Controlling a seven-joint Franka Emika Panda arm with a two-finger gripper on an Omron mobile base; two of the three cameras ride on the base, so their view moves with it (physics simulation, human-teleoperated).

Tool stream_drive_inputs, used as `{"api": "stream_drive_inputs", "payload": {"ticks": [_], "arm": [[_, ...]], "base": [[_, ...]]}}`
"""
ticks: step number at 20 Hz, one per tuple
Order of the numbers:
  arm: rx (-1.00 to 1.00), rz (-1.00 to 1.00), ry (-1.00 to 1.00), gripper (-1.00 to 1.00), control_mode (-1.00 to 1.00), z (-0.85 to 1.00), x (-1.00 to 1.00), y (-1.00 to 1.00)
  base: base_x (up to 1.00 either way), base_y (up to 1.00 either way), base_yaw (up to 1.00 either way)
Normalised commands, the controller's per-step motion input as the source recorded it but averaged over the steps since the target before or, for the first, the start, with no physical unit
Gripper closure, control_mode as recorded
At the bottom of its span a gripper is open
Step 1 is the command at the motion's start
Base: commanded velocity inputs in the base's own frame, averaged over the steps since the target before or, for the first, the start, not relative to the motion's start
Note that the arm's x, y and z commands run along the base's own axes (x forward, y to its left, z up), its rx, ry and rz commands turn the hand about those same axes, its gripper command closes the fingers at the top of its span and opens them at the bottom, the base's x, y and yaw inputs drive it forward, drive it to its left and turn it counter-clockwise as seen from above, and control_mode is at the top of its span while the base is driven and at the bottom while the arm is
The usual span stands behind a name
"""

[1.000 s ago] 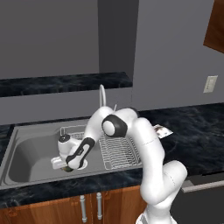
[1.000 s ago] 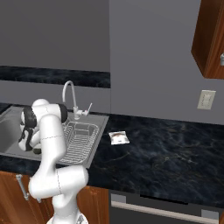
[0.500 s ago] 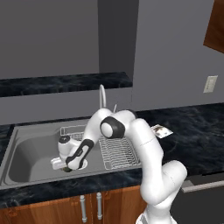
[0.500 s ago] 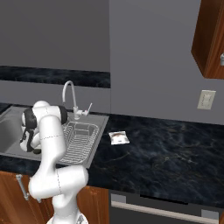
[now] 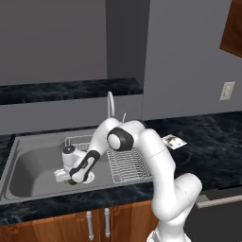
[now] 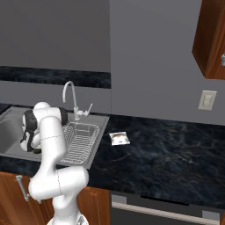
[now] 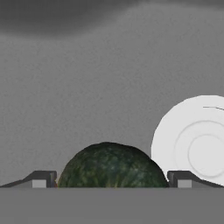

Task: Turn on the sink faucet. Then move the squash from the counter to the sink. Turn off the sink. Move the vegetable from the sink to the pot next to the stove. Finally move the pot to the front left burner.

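My gripper [image 7: 109,180] is down inside the left basin of the sink [image 5: 28,142], and its fingers [image 7: 40,179] stand open on either side of the squash [image 7: 110,165]. The squash is a dark green ball with yellowish flecks, resting on the grey basin floor with a fingertip right up against each side. The round pale drain [image 7: 202,146] lies just beside it. In the left base view the hand [image 5: 71,176] reaches low into the basin, and the arm hides part of the squash. The sink faucet [image 5: 111,101] rises behind the sink, its lever handle [image 6: 89,109] angled up.
A wire rack [image 5: 127,163] fills the right basin. A small white packet [image 6: 118,138] lies on the black veined counter [image 6: 167,149] right of the sink. Brown cabinet doors [image 5: 108,222] run below, and a wooden wall cabinet [image 6: 213,39] hangs at the upper right.
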Motion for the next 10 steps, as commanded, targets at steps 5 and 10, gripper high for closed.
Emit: {"api": "stream_drive_inputs", "payload": {"ticks": [5, 10], "arm": [[0.0, 0.0, 0.0, -1.0, -1.0, -0.26, -0.01, 0.07], [0.0, 0.0, 0.0, 1.0, -1.0, -0.26, -0.08, 0.06]], "base": [[0.0, 0.0, 0.0], [0.0, 0.0, 0.0]]}}
